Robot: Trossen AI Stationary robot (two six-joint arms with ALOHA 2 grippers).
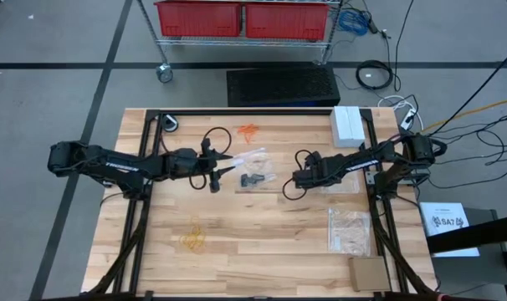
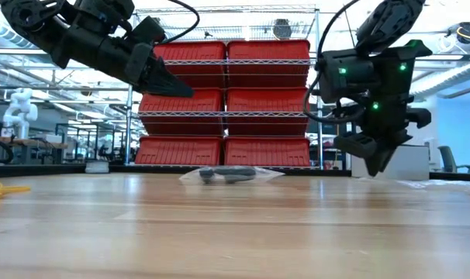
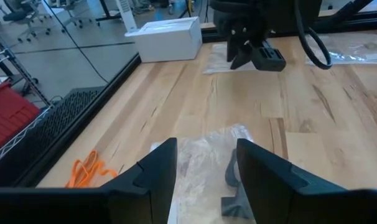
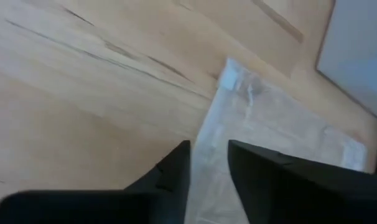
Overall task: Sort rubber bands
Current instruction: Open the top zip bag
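Observation:
Orange rubber bands point(image 1: 248, 131) lie near the far edge. Black ones point(image 1: 253, 180) lie at the table's middle, inside a clear bag point(image 3: 204, 146). Pale yellow ones point(image 1: 194, 237) lie toward the near left. My left gripper point(image 1: 227, 167) hangs open above the table, left of the black bands point(image 3: 233, 186). My right gripper point(image 1: 297, 177) is tipped steeply down close to the table. Its fingers are a narrow gap apart, on either side of the edge of another clear bag point(image 4: 269, 130). My right gripper point(image 4: 208, 146) comes slanting down from the table's right, with the clear bag's edge point(image 4: 207, 165) in the gap between its fingers. The bag lies flat on the table. Whether the fingers touch it, I cannot tell.
A white box point(image 1: 347, 125) stands at the far right. More clear bags point(image 1: 350, 230) and a cardboard piece point(image 1: 369, 273) lie at the near right. Black frame rails point(image 1: 149, 159) run along both sides. A cart of red bins point(image 1: 245, 18) stands beyond the far edge.

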